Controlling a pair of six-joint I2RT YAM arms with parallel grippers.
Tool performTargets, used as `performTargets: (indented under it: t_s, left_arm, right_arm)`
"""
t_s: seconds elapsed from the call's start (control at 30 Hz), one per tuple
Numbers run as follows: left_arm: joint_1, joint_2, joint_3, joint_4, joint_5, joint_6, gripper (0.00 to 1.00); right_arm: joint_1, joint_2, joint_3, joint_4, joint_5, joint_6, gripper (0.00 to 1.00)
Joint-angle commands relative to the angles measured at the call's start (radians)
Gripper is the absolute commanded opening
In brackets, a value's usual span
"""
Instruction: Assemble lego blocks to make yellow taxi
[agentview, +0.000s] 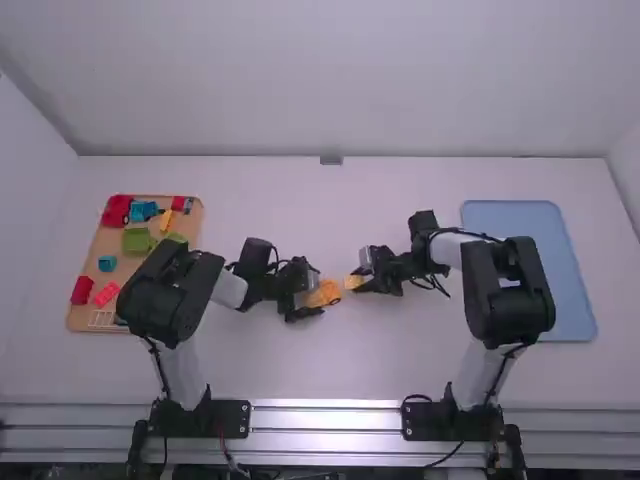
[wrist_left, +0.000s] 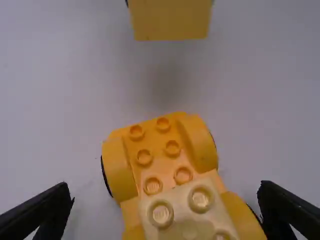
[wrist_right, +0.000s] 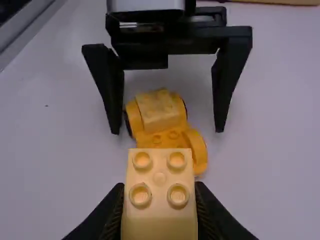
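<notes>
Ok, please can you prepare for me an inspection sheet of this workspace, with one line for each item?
Surface: white table, with a wooden tray at left and a blue tray at right.
Job's things: yellow wheeled base on the table, pale yellow brick on one end; another yellow brick held.
Clutter: red, blue and green toy pieces in the wooden tray.
Left gripper: open, fingers on either side of the wheeled base.
Right gripper: closed on the held brick, above the table.
Cables: black cable looping out beside the right arm's wrist.
Surroundings: plain pale walls; metal rails along the near edge.
</notes>
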Motion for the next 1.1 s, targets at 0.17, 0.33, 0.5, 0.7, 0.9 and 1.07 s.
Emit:
performTargets:
  t_s: [0.17, 0.33, 0.5, 0.7, 0.9, 1.07]
  left_arm:
    - [-0.004, 0.008, -0.064, 0.092, -0.078, -0.084, 0.87]
    - [-0.003, 0.008, -0.075, 0.111, -0.072, -0.084, 0.83]
    - [-0.005, 0.008, -0.053, 0.107, -0.047, -0.084, 0.76]
    - [-0.005, 0.008, -0.034, 0.092, -0.047, -0.073, 0.63]
    - [-0.005, 0.008, -0.016, 0.043, -0.047, -0.047, 0.56]
    - [-0.005, 0.008, -0.01, -0.001, -0.018, 0.033, 0.55]
  right_arm:
    - [0.018, -0.021, 0.014, 0.074, -0.006, 0.103, 0.23]
    - [0.018, -0.021, 0.014, 0.075, -0.007, 0.1, 0.23]
    - [0.018, -0.021, 0.014, 0.075, -0.026, 0.1, 0.23]
    - [0.018, -0.021, 0.014, 0.069, -0.031, 0.1, 0.23]
    - [0.021, -0.021, 0.014, 0.068, -0.027, 0.107, 0.23]
    - [0.082, -0.01, 0.006, 0.139, 0.08, 0.217, 0.22]
